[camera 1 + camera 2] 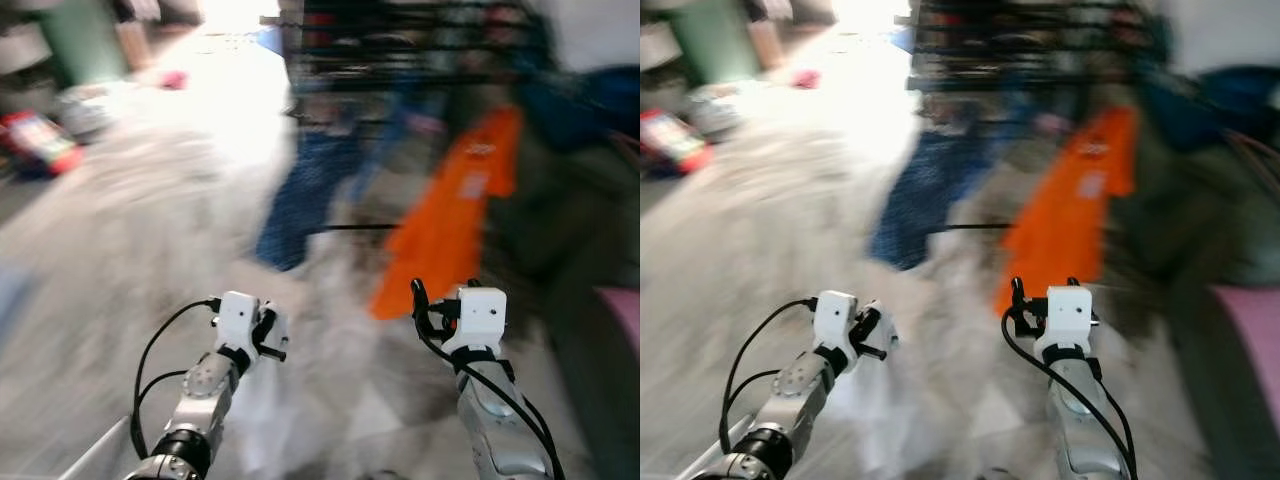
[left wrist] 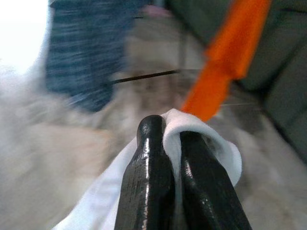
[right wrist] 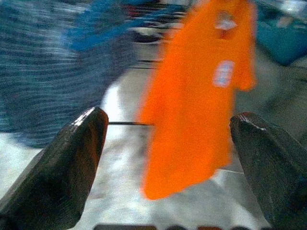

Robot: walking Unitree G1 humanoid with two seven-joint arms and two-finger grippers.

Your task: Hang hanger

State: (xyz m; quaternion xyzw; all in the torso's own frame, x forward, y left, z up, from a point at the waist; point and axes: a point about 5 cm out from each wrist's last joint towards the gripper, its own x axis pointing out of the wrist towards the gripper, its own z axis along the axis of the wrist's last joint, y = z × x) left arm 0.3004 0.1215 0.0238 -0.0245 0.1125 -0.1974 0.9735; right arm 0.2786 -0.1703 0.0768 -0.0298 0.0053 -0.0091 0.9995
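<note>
left wrist view: the left end effector (image 2: pixel 168 158) has its two fingers clamped on a fold of one white cloth (image 2: pixel 201 132). lower right of the left eye view, the right end effector (image 1: pixel 440 300) reaches forward, fingers wide apart. beyond hang one orange shirt (image 1: pixel 450 215) and one blue garment (image 1: pixel 300 195). no hanger can be made out through the blur.

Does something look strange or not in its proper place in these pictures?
Yes. The left gripper is shut on a white cloth with no hanger visible. The open right gripper faces a hanging orange T-shirt.
</note>
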